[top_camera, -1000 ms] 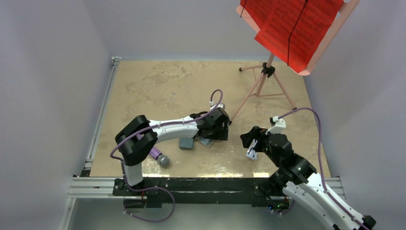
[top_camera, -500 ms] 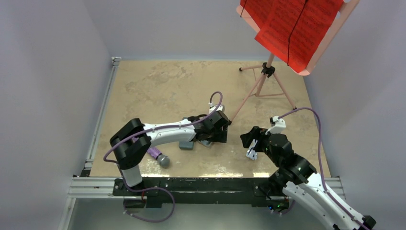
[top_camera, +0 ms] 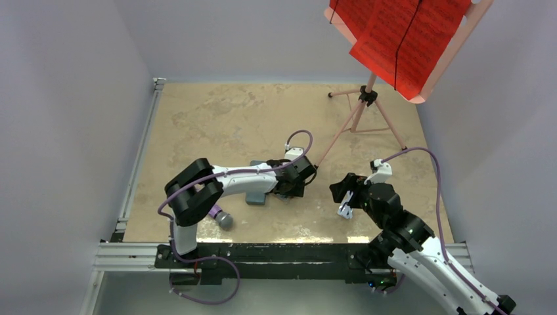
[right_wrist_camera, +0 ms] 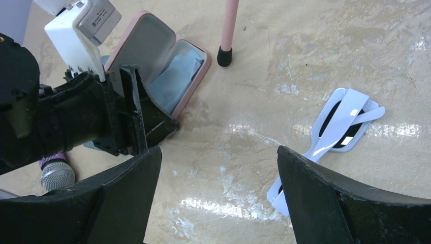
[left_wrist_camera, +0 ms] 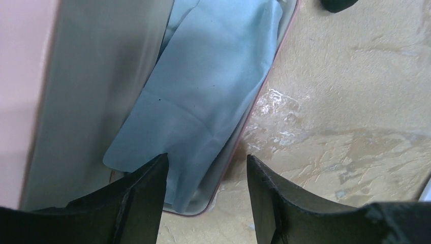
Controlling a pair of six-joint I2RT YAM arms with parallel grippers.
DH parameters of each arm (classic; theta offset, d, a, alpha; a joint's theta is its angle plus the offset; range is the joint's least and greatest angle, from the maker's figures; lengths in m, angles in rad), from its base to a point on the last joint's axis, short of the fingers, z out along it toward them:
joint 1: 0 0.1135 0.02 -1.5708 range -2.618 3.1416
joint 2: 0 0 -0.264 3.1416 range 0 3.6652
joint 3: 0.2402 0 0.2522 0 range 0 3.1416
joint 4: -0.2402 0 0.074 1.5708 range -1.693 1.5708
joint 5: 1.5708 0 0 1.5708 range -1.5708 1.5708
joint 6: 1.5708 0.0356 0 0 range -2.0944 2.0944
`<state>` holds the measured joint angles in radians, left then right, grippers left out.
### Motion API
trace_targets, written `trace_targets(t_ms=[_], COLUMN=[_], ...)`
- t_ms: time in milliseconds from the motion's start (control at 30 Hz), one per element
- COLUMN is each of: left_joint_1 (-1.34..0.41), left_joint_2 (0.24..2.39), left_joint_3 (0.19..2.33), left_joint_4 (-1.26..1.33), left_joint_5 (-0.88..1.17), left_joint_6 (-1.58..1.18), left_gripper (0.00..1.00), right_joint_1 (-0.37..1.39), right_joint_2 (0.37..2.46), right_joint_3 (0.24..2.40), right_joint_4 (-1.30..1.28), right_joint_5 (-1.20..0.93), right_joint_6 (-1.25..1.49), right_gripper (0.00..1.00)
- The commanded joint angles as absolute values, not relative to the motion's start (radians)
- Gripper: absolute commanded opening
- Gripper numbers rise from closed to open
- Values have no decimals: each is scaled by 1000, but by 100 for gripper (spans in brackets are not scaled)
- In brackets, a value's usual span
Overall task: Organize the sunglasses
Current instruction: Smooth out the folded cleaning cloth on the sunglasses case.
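Both spread: left gripper (left_wrist_camera: 206, 162) over pink case (right_wrist_camera: 195, 84), right gripper (right_wrist_camera: 218, 152) near sunglasses (right_wrist_camera: 340, 127).

bare table (right_wrist_camera: 284, 66) around the white sunglasses (right_wrist_camera: 350, 114) — stand leg (right_wrist_camera: 229, 23) and pink case (right_wrist_camera: 195, 81) well apart

Left arm (top_camera: 240, 178), right arm (top_camera: 420, 252): white links, black joints, black jaws, purple cables (top_camera: 439, 197).

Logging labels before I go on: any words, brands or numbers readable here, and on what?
Red sheets on the music stand: dark printed lines, too small to read.
Pink case, light blue cloth, white sunglasses: no markings visible.
Nothing else carries legible text.
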<state>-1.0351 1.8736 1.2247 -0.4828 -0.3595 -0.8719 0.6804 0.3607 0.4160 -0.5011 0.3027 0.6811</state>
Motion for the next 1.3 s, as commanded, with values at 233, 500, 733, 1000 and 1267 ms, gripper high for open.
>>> trace_targets(t_ms=[233, 500, 733, 1000, 1267], left_joint_1=[-1095, -1118, -1118, -1117, -1117], left_joint_2=[1889, 1898, 1936, 1952, 1816], left_joint_3=[1276, 1303, 1315, 1321, 1265], left_joint_4=[-540, -571, -558, -597, -482], left_joint_5=[-423, -441, -420, -421, -289], left_joint_6=[-894, -910, -913, -908, -740], left_gripper=[61, 51, 41, 41, 49], right_joint_1=[679, 680, 679, 679, 679], right_joint_2=[372, 367, 356, 357, 357], right_joint_3=[410, 408, 407, 407, 408], right_joint_4=[-474, -475, -480, -488, -488], right_joint_5=[316, 317, 318, 315, 322], right_joint_6=[684, 687, 688, 691, 692], right_gripper=[88, 88, 88, 88, 88])
